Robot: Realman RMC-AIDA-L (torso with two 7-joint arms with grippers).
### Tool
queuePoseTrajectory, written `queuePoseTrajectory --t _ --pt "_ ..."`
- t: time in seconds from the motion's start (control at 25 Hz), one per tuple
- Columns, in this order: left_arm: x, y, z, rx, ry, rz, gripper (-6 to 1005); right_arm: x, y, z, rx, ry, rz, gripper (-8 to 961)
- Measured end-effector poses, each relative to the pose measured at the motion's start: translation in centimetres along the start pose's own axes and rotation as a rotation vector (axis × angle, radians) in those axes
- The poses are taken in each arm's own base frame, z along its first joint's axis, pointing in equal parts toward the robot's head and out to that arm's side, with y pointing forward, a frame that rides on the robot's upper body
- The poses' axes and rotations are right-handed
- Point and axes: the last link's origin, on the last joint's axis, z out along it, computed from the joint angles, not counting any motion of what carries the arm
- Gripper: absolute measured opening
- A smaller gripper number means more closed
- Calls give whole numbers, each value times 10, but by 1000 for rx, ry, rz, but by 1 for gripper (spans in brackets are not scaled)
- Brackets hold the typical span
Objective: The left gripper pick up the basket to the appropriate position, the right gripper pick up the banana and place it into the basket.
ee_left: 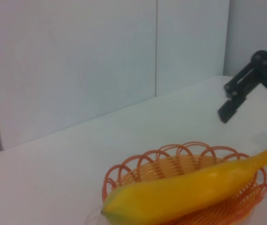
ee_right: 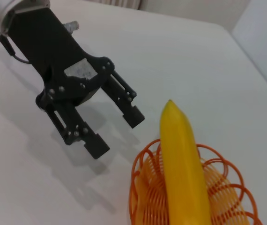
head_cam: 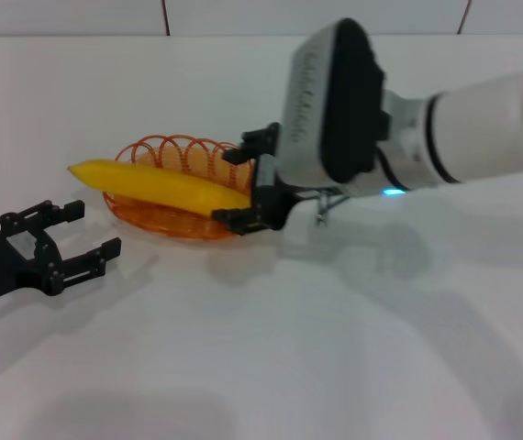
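The orange wire basket [head_cam: 177, 149] sits on the white table, left of centre. The yellow banana [head_cam: 161, 183] lies lengthwise across it, with both ends over the rim. My right gripper [head_cam: 228, 186] is open, its fingers well apart on either side of the banana's right end without clamping it. My left gripper [head_cam: 92, 229] is open and empty, low over the table to the front left of the basket and apart from it. The left wrist view shows the banana [ee_left: 189, 187] in the basket [ee_left: 138, 168] and the right gripper [ee_left: 251, 133] beyond. The right wrist view shows the banana [ee_right: 182, 164], the basket [ee_right: 143, 187] and the left gripper [ee_right: 118, 134].
The white table [head_cam: 289, 348] stretches wide in front of and to the right of the basket. A white panelled wall [ee_left: 77, 70] stands behind the table. My right arm's large white and black wrist [head_cam: 335, 101] hangs over the table just right of the basket.
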Motion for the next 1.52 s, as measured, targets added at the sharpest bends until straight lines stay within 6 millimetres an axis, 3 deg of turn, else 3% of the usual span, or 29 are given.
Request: queuePoseTrajectory --t 0.32,0.36,0.6,1.04,1.52 --pt "-2 0 -2 6 0 4 784 31 3 -35 -72 -150 122 735" --pt "-2 0 -2 6 0 4 784 42 1 -43 -94 -198 150 734" --pt "-1 0 -2 5 6 4 784 73 -3 -56 -113 -303 230 731" --pt "3 0 -1 13 31 14 784 109 0 -49 -84 -364 307 729" --pt "2 0 -1 12 31 16 785 124 3 -45 -64 -317 343 730"
